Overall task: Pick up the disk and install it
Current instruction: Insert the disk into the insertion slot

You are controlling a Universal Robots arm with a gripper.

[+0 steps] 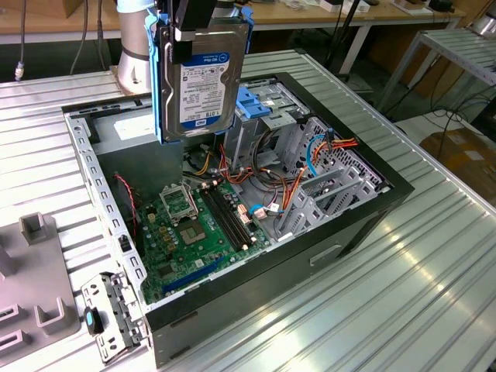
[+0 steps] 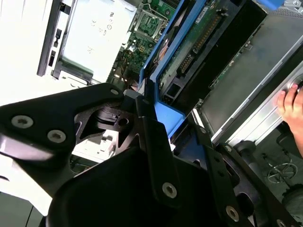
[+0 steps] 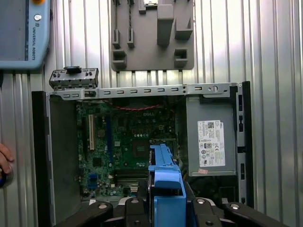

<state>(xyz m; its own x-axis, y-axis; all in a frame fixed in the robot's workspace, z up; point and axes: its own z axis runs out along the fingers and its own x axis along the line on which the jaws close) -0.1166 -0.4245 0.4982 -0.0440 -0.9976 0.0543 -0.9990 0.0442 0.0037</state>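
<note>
The black gripper [image 1: 198, 35] is clamped on the dark grey metal hard disk with blue plastic side rails [image 1: 203, 85]. It holds the disk upright in the air above the open black computer case [image 1: 232, 310], which sits mid-way across the ribbed metal table [image 1: 387, 310].

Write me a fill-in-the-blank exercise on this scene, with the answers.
1. The gripper has its jaws shut on the disk, whose side rails are ____.
2. The disk hangs over the open computer case, whose motherboard is ____.
3. The grey power supply bears a ____ sticker.
Missing words: blue; green; white.
</note>
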